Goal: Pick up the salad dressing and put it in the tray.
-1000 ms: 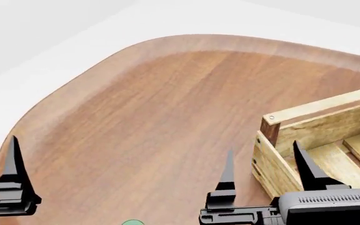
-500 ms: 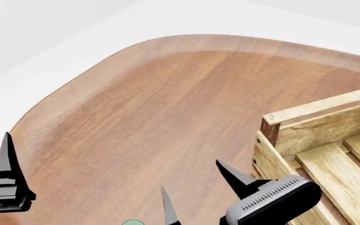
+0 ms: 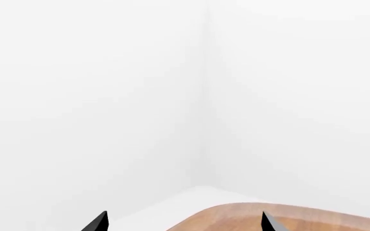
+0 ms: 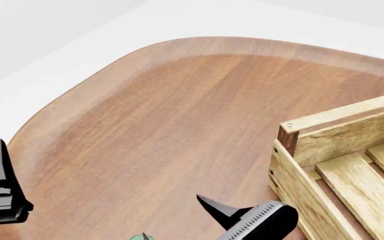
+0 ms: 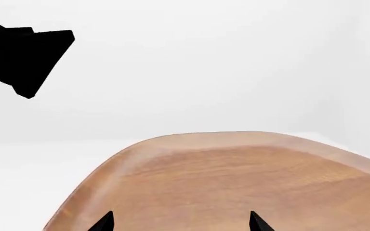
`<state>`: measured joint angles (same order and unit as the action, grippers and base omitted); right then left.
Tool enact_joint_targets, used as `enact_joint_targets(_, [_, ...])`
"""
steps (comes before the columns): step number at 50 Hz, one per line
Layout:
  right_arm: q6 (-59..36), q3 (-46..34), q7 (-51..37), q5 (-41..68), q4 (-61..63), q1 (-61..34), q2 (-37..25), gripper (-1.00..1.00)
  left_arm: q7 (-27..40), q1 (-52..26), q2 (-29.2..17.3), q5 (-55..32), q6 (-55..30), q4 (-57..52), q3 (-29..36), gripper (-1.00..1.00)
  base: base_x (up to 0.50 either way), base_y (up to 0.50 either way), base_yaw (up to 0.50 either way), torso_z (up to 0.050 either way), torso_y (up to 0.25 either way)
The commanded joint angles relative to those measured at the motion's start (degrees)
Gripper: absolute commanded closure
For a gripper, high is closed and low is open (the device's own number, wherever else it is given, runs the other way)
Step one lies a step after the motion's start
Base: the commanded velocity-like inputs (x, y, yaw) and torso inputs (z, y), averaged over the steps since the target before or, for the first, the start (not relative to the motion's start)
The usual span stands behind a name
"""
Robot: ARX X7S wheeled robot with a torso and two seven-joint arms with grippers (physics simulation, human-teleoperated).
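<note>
Since a second ago the right gripper has been swinging off the crate's edge, tipping over and dropping toward the near edge of the surface, so it's now angling down at the bottle. Left gripper has barely drifted; it's sitting at the far left with nothing in it.

Going big to small: the wooden surface is filling most of the head view, with the slatted tray sitting on its right side.

The salad dressing is just peeking in at the bottom edge, only a sliver of green cap showing, so I can't say much about its looks. I'm guessing it's light, rigid and a bit slick, so squeezing the body under the cap seems safest.

Both wrist views are showing the fingertips spread wide.
</note>
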<state>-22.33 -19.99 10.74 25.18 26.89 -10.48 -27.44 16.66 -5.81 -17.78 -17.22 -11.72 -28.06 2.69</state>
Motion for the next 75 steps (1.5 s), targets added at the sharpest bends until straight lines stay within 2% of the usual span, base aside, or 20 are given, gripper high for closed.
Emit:
enact_joint_targets(1, [1.2, -4.0, 1.6, -3.5, -3.7, -1.0, 0.7, -1.00, 0.3, 0.0, -0.2, -0.3, 0.1, 0.2, -0.1, -1.00, 0.00, 0.00, 0.00, 0.000, 0.000])
enact_joint_targets(19, [-7.2, -6.3, -0.2, -3.4, -3.9, -2.3, 0.0, -1.00, 0.6, 0.0, -0.5, -0.6, 0.2, -0.1, 0.1, -1.00, 0.00, 0.00, 0.00, 0.000, 0.000])
enact_joint_targets(42, [-3.8, -9.7, 2.1, -4.9, -3.9, -1.4, -0.2, -1.00, 1.0, 0.1, -0.9, -0.9, 0.6, 0.0, 0.3, -1.00, 0.00, 0.00, 0.00, 0.000, 0.000])
enact_joint_targets(75, [-0.5, -15.3, 4.3, -9.8, -17.5, -5.8, 3.9, -1.00, 1.6, 0.3, -1.5, -1.7, 0.6, -0.5, 0.2, -1.00, 0.00, 0.00, 0.00, 0.000, 0.000])
